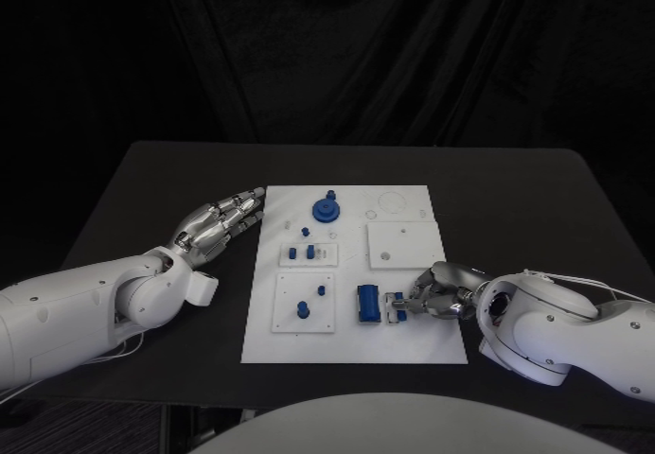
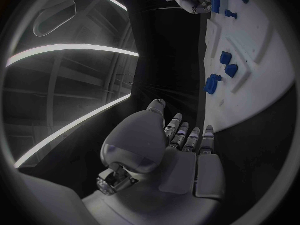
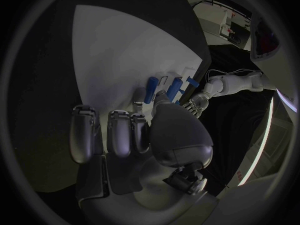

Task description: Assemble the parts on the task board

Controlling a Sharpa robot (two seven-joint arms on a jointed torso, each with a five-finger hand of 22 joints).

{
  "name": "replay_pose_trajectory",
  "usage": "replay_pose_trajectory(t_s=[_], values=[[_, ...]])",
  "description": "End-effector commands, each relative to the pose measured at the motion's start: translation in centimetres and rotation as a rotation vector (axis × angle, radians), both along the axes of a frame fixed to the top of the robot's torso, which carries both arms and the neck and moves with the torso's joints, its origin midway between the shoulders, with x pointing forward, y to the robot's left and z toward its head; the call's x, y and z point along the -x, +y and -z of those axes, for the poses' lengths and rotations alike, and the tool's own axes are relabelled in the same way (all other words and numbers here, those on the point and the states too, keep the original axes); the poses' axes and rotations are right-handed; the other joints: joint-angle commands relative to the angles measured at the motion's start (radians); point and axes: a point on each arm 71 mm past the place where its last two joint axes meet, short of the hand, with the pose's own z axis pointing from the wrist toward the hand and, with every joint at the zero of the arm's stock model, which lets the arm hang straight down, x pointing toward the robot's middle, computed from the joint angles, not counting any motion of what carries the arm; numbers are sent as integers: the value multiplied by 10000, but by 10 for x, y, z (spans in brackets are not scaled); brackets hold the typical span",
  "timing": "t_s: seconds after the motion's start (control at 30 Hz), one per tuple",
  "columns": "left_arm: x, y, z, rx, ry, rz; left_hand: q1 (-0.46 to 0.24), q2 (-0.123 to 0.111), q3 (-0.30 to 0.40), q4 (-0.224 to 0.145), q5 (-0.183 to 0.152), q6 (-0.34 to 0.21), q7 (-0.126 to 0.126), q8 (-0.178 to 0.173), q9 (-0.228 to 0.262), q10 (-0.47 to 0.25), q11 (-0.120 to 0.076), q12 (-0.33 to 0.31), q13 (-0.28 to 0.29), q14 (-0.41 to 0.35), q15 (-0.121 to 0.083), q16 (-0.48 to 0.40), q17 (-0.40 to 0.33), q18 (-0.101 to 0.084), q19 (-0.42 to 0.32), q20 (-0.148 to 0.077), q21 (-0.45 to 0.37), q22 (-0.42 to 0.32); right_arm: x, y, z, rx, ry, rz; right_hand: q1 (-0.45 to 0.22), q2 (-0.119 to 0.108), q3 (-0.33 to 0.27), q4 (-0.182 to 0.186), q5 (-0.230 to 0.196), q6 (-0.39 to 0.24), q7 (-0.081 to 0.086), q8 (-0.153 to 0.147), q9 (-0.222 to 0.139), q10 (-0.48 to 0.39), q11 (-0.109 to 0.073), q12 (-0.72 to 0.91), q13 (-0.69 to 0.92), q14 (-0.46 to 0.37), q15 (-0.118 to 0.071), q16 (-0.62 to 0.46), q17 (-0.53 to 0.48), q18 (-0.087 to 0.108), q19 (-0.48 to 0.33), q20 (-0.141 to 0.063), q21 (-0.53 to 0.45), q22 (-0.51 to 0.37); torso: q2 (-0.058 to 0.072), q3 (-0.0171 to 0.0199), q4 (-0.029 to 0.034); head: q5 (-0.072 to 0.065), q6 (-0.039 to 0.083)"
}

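Note:
The white task board (image 1: 410, 203) lies in the middle of the black table. On it stand a round blue part (image 1: 327, 210), a long blue block (image 1: 368, 305) and small blue pegs (image 1: 303, 253) on raised white plates. My right hand (image 1: 439, 291) sits at the board's right edge, fingers curled toward a small blue part (image 1: 398, 305) beside the block. Its fingertips reach that part (image 3: 172, 90), but I cannot tell whether they grip it. My left hand (image 1: 219, 225) hovers beside the board's left edge, fingers stretched out and holding nothing; its wrist view shows the blue parts (image 2: 213, 83) ahead.
A plain white square plate (image 1: 404, 244) with a small hole sits on the board's right half. Bare black table (image 1: 546, 208) surrounds the board on all sides, with a dark curtain behind it.

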Motion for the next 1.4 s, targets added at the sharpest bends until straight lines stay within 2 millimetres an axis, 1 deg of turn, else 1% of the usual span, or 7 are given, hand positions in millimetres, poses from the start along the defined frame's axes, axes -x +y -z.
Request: replay_pose_trajectory(t_s=[0.03, 0.27, 0.63, 0.97, 1.1, 1.33, 1.4], values=[[1, -2, 0, 169, -32, 76, 75, 26, -3, -35, 22, -52, 40, -2, 4, -40, 40, -34, -15, -21, 71, -28, -16, -157, -14, 60, 48, 9, 3, -4, 5, 86, 339, 174, 276, 83, 24, -91, 171, 20, -70, 69, 14, 1024, 7, -52, 2627, 715, 27, -26, 838, 96, 498, 12, -41, 2187, 8, -4, 5, 8, -1], [1, -1, 0, 164, -18, 78, 75, 26, -3, -35, 22, -52, 40, -2, 4, -40, 40, -34, -15, -21, 71, -28, -16, -157, -14, 60, 48, 9, 2, -6, 6, 190, 396, 301, 482, 108, 41, -117, 267, 12, -74, 82, 18, 1024, 2, -52, 2627, 715, 23, -25, 838, 94, 502, 6, -35, 2189, 4, -4, 0, 18, -1], [1, -2, 0, 174, 8, 112, 75, 26, -3, -35, 22, -52, 40, -2, 4, -40, 40, -34, -15, -21, 71, -28, -16, -157, -14, 60, 48, 9, 2, -8, 6, 291, 448, 399, 1695, 234, 293, -456, 1289, -33, -118, 162, 49, 1024, -35, -52, 2627, 713, -9, -23, 827, 99, 498, -22, -55, 2185, 7, -5, 5, 25, -1], [1, -2, 1, 171, 35, 129, 59, 34, 1, -37, 18, -50, 39, -1, 5, -45, 42, -33, -14, -19, 78, -27, -15, -161, -12, 63, 49, 10, 2, -10, 7, 338, 476, 422, 2018, 301, 375, -518, 1577, -104, -129, 165, 46, 1024, -47, -52, 2627, 707, -21, -34, 798, 107, 483, -34, -91, 2173, 4, -7, 1, 38, -1], [1, -2, 1, 168, 60, 145, 55, 40, 6, -39, 20, -37, 42, 1, 6, -43, 41, -27, -13, -18, 81, -27, -15, -162, -12, 65, 50, 10, 2, -11, 7, 429, 491, 464, 2705, 256, 613, -786, 2979, -264, -144, 88, -20, 1024, -66, -52, 2627, 702, -42, -42, 775, 114, 469, -59, -124, 2163, 6, -4, 0, 44, -1], [1, -2, 1, 156, 91, 156, 55, 40, 6, -39, 20, -37, 42, 1, 6, -43, 41, -27, -13, -18, 81, -27, -15, -162, -12, 65, 50, 10, 2, -13, 3, 1418, -137, -36, 2607, -82, 544, -570, 3957, -360, -85, -13, -134, 1024, -16, -52, 2627, 690, -1, -66, 714, 121, 456, -31, -161, 2152, 0, -11, -5, 43, -1], [1, -2, 1, 155, 99, 159, 55, 40, 6, -39, 20, -37, 42, 1, 6, -43, 41, -27, -13, -18, 81, -27, -15, -162, -12, 65, 50, 10, 1, -13, 2, 1769, -447, -302, 2784, -224, 728, -533, 5333, -465, -75, -157, -259, 1024, -8, -52, 2627, 682, -1, -82, 681, 124, 452, -31, -174, 2148, 0, -12, -3, 44, -1]])
